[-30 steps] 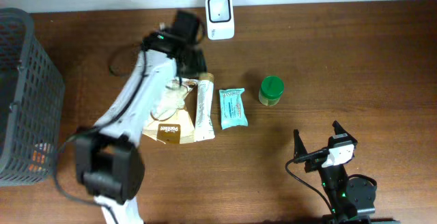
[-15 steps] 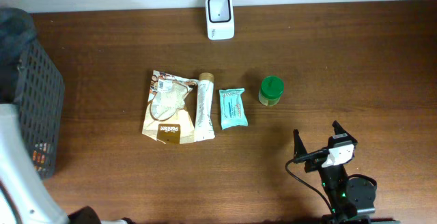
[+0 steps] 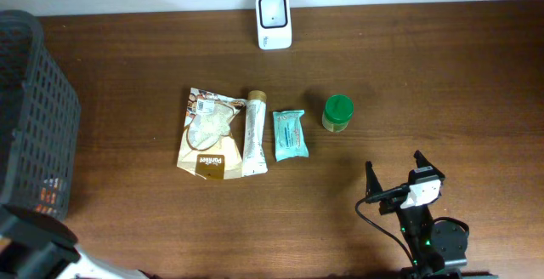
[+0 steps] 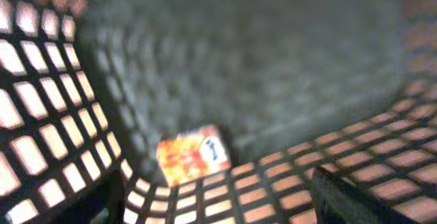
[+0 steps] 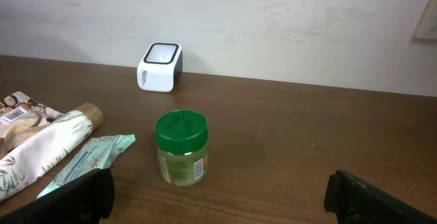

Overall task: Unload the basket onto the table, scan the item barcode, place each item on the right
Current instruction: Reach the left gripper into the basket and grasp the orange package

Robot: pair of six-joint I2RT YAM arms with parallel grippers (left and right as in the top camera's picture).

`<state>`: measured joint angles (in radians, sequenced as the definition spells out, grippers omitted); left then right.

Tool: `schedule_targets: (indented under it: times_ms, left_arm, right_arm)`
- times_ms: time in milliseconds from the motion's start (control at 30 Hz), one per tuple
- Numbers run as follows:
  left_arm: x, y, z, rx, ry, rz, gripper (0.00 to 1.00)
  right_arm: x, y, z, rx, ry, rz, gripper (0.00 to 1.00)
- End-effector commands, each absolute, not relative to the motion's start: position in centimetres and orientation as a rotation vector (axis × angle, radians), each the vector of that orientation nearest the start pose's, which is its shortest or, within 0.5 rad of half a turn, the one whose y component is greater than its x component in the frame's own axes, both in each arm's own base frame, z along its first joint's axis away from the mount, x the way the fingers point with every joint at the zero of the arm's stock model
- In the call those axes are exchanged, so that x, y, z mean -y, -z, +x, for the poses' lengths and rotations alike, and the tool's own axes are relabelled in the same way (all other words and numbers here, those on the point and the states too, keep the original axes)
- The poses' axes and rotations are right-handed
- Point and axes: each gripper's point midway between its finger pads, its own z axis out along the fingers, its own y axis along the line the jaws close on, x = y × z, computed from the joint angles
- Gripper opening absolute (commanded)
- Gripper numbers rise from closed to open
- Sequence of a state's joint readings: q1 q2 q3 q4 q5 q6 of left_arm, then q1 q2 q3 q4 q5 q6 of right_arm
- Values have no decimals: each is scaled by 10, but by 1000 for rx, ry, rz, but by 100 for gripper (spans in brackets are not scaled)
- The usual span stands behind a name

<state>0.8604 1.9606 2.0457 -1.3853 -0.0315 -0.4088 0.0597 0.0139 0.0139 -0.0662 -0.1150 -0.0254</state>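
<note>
At desk's left edge: left gripper (image 4: 222,193) facing into basket (image 3: 34,100), fingers wide, empty.
Right gripper (image 3: 393,167): near edge, fingers wide, empty.
Items: pouch (image 3: 208,134), tube (image 3: 254,134), wipes (image 3: 289,133), jar (image 3: 337,112), desk centre.
Advice: grip clear of the barcode; face it squarely to scanner (image 3: 274,9), far edge.

A brown wooden table (image 3: 425,75) carries everything. A green-lidded jar (image 3: 338,112) stands upright near its middle. Just left of the jar lies a teal packet (image 3: 289,134), then a pale tube (image 3: 254,134), then a snack bag (image 3: 206,139) touching the tube. Behind the jar and to its left, at the wall edge, sits a white scanner (image 3: 274,21). Far left of the jar stands a black mesh basket (image 3: 34,117).
</note>
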Motion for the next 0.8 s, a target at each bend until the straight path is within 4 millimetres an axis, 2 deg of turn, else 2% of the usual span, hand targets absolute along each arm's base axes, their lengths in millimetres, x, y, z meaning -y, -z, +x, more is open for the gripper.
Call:
schedule_targets:
  times_ms: [0,100,200,433,633,767]
  left_arm:
    - [-321,-158,273,-2428,-58,-1800,77]
    - [-317,-134,271,-2508,-32,-1829,68]
    - [-314,-114,266,-2572,-21,-1850,65]
    - [-303,-77,257,-2641,0,-1866,65]
    - [-290,-38,246,-2688,20,-1879,65]
    - [-290,-22,240,-2697,-24,-1882,66]
  right_arm:
    - [-35,-158,244,-1634,-126,-157,98]
    - [-35,-158,244,-1634,-126,-158,98]
    - [-35,-158,244,-1634,-126,-158,98]
    - [-35,-158,244,-1634,-126,-158,98]
    - [-35,-158,244,-1634,-126,-158,98]
    - [-35,-158,244,-1634,-126,-158,98]
